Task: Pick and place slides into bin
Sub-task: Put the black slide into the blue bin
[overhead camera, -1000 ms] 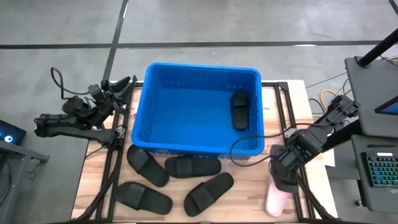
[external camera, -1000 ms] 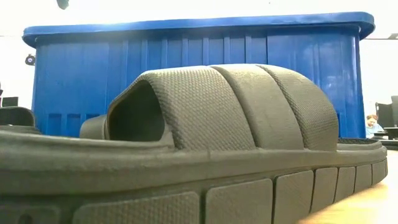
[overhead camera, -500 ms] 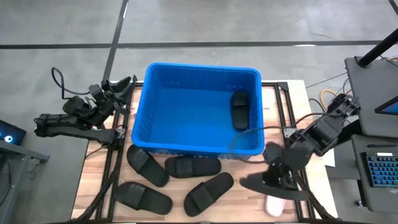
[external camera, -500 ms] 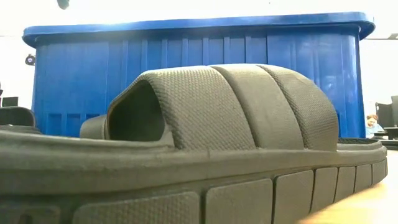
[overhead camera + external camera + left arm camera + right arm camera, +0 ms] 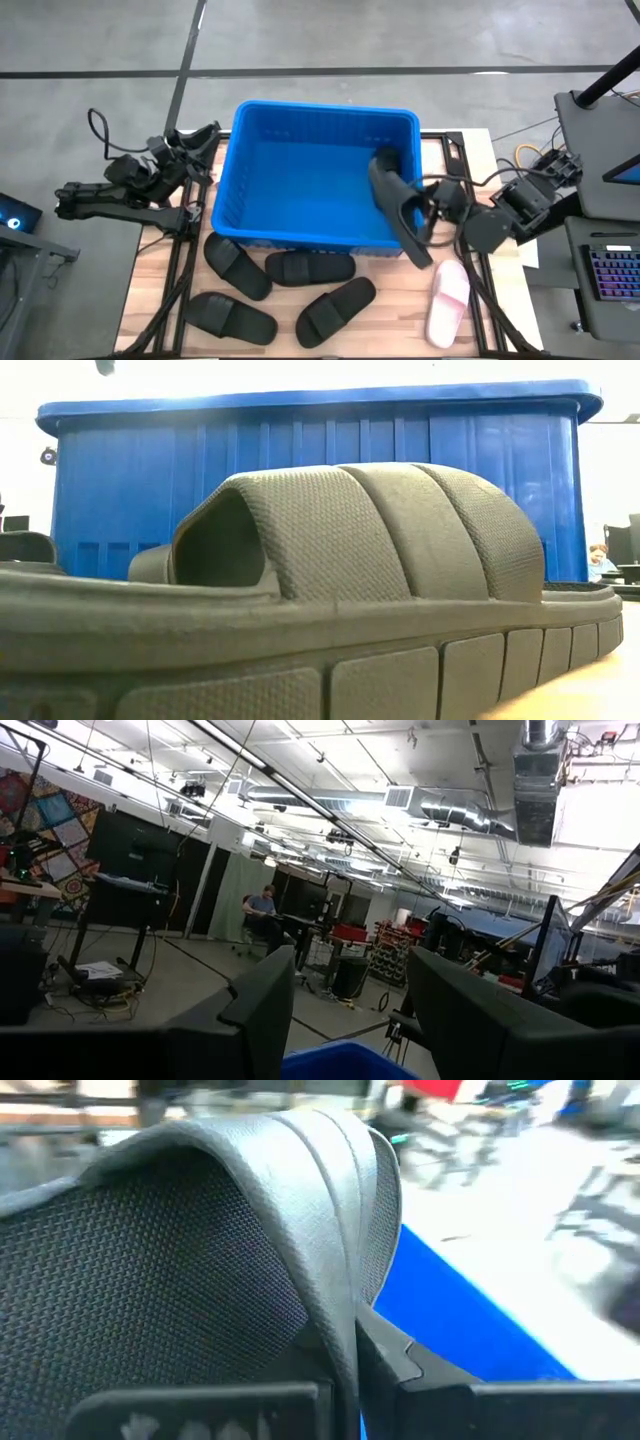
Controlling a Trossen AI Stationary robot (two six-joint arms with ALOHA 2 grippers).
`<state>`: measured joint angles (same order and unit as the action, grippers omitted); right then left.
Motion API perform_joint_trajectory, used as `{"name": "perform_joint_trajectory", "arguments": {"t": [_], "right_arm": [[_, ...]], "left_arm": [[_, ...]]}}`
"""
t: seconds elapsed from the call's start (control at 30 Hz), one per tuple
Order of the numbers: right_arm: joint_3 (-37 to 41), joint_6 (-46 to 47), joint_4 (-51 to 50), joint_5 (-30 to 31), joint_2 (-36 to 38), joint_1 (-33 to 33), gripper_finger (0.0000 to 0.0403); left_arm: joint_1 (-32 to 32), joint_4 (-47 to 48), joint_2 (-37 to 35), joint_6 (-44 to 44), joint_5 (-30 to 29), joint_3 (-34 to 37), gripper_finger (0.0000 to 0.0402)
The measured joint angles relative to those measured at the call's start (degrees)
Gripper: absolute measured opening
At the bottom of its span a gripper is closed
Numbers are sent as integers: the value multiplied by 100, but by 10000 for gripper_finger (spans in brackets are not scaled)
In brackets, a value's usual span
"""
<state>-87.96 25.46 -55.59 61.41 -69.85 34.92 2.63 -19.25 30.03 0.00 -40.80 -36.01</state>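
The right gripper [image 5: 432, 212] is clamped on a matte black foam slide sandal [image 5: 398, 213] and holds it tilted across the right-hand rim of the large bright blue ribbed plastic bin [image 5: 228, 170], one end of the sandal over the bin's floor and the other hanging outside above the light wooden table [image 5: 390, 315]. This looks like the carrying step, with the drop not yet made: the next move calls for bringing the whole sandal inward past the rim so that it clears the wall, then letting it go inside. From above, four more black slide sandals [image 5: 310, 267] lie on the table in front of the bin, and a single light pink slide sandal [image 5: 446, 302] lies just beside the right arm's base, so most of the task appears undone. The left gripper [image 5: 200, 137] waits off the bin's left side; the left wrist view shows its two dark fingers [image 5: 262, 1003] standing apart with nothing between them and only a corner of the blue bin [image 5: 345, 1061] below. The right wrist view gives what the overhead one cannot: the held sandal's woven strap [image 5: 180, 1230] close up, filling about the left half of the picture, with the bin's blue edge [image 5: 470, 1325] behind it. The low view is mostly blocked by one black sandal on the table [image 5: 330, 580] and shows the bin's outer wall [image 5: 130, 480], but neither arm.
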Motion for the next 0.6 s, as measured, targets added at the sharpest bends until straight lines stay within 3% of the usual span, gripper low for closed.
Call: {"name": "perform_joint_trajectory", "arguments": {"t": [0.3,0.47,0.6], "right_arm": [[28,-84,-176,370,-47,-1217,12],[37,-410,-368,222,-56,-1949,12],[39,-765,-524,-316,-79,-2551,11]], "left_arm": [[0,17,29,-270,0,0,180],[0,14,17,-267,-1,0,180],[0,13,15,-267,-31,0,180]]}}
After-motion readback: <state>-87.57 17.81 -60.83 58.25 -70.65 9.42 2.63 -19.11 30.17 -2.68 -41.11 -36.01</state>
